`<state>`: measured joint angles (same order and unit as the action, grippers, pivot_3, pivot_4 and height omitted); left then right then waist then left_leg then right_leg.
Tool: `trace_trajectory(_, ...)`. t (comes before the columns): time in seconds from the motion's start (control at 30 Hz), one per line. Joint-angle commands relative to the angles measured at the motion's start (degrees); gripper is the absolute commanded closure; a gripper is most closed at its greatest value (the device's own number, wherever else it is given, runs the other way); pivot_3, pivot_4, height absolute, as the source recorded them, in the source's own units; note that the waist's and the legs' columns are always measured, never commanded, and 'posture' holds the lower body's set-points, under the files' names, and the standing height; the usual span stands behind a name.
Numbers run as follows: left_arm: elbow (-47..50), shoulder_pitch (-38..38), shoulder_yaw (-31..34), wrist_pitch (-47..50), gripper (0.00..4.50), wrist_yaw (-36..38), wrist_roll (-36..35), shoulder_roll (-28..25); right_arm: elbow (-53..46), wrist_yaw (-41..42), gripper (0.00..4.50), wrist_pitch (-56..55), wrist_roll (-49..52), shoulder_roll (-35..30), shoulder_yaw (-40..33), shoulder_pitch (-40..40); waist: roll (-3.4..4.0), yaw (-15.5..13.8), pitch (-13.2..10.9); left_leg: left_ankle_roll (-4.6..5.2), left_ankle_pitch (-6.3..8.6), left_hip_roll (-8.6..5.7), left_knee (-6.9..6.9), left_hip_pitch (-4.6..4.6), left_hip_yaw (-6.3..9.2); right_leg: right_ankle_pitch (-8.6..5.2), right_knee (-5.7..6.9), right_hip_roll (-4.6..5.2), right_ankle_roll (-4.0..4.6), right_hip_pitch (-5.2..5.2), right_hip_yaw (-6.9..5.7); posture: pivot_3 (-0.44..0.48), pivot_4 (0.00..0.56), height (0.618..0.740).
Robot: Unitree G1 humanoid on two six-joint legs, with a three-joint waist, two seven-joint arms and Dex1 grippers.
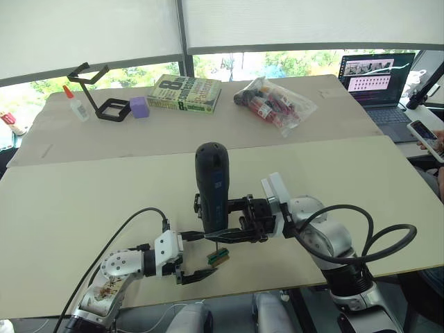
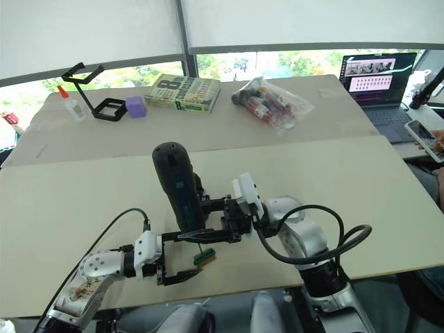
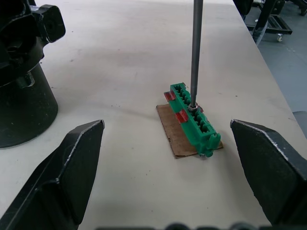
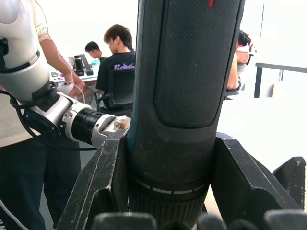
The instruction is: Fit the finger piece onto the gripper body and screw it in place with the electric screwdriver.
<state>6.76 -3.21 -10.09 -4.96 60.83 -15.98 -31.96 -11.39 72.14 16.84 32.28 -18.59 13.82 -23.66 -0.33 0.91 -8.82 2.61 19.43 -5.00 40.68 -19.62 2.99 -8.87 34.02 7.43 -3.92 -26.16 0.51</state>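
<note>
Risk: bit could slip off the green block (image 3: 194, 118) if the upright screwdriver (image 1: 211, 186) tilts. Right pincer (image 1: 220, 236) reaches in from the right, clamped on the screwdriver's lower barrel, over the bench (image 1: 83, 201) near its front edge. Left pincer (image 1: 198, 274) low by the block, spread, empty; gripper body (image 3: 21, 76) just beside.

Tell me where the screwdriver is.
In the left eye view the screwdriver stands upright at the table's near centre, clamped in the right gripper, its bit on the green block.
</note>
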Motion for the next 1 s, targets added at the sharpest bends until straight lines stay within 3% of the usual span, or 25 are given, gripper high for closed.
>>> trace_trajectory(0.03, -0.8, -0.7, -0.2, 0.0, 0.04, -0.1, 0.3, -0.1, -1.3, 0.3, 2.52, -1.9, 0.5, 0.3, -0.3, -0.1, 0.00, 0.0, 0.0, 0.00, 0.00, 0.00, 0.00, 0.00, 0.00, 0.00, 0.00, 0.00, 0.00, 0.00, 0.00, 0.000, 0.150, 0.740)
trace_trajectory(1.0, -0.9, -0.9, -0.2, -0.2, 0.04, -0.1, 0.5, -0.1, -0.5, 0.8, 2.52, -1.3, -0.3, -0.4, 0.7, 0.4, 0.00, 0.0, 0.0, 0.00, 0.00, 0.00, 0.00, 0.02, 0.00, 0.00, 0.00, 0.00, 0.00, 0.02, 0.00, 0.000, 0.150, 0.740)
